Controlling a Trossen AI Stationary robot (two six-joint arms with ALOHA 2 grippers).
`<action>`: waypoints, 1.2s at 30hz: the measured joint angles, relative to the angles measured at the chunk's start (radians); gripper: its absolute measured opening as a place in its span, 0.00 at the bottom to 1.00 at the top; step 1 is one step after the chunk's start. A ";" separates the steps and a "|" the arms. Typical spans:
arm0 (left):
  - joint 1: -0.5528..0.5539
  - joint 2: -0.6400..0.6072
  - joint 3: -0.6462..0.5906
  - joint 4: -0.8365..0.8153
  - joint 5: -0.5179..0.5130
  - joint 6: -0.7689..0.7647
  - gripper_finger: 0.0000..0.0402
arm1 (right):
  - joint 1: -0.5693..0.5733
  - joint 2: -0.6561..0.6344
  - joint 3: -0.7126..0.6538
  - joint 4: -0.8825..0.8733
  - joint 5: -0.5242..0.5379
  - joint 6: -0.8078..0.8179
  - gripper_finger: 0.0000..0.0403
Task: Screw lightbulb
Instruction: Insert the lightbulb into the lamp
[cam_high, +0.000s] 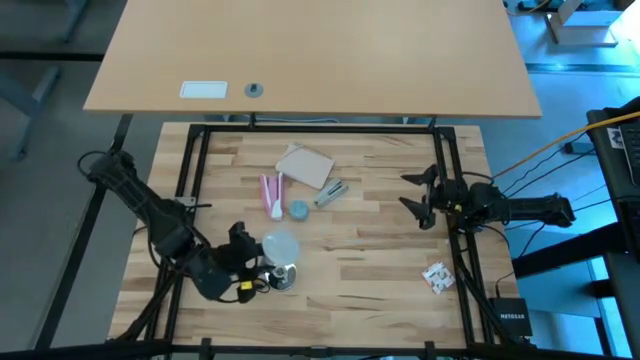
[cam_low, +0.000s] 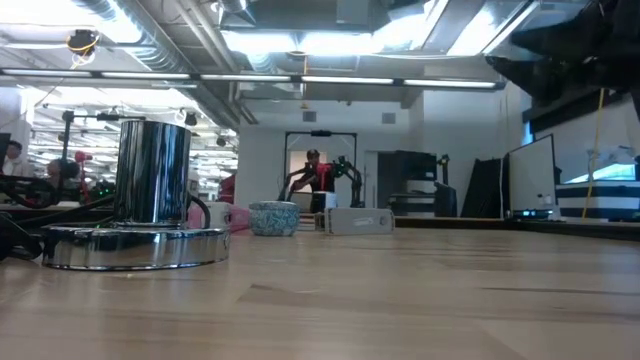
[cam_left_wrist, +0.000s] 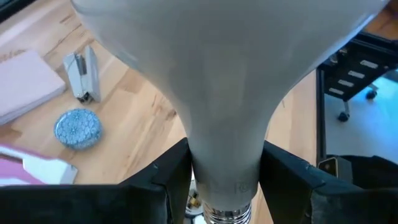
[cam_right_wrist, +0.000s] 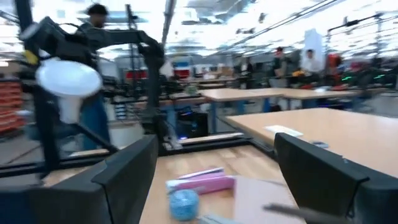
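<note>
Lightbulb (cam_left_wrist: 227, 93) neck clamped between left tool (cam_left_wrist: 225, 180) fingers.

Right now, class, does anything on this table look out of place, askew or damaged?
Nothing looks damaged or spilled. The pale whitish lightbulb is gripped at its narrow neck by the left gripper, above the shiny chrome lamp base. The crumpled white scrap lies alone near the right edge.
</note>
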 joint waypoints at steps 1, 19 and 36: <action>-0.009 0.000 -0.011 0.002 -0.014 -0.026 0.39 | 0.000 0.009 0.000 0.016 -0.014 0.011 0.81; -0.106 0.002 -0.223 0.089 -0.393 -0.543 0.39 | 0.001 0.658 0.232 0.322 -0.220 -0.018 0.81; -0.124 0.004 -0.404 0.399 -0.488 -0.492 0.39 | 0.096 1.527 0.732 0.150 -0.281 -0.035 0.81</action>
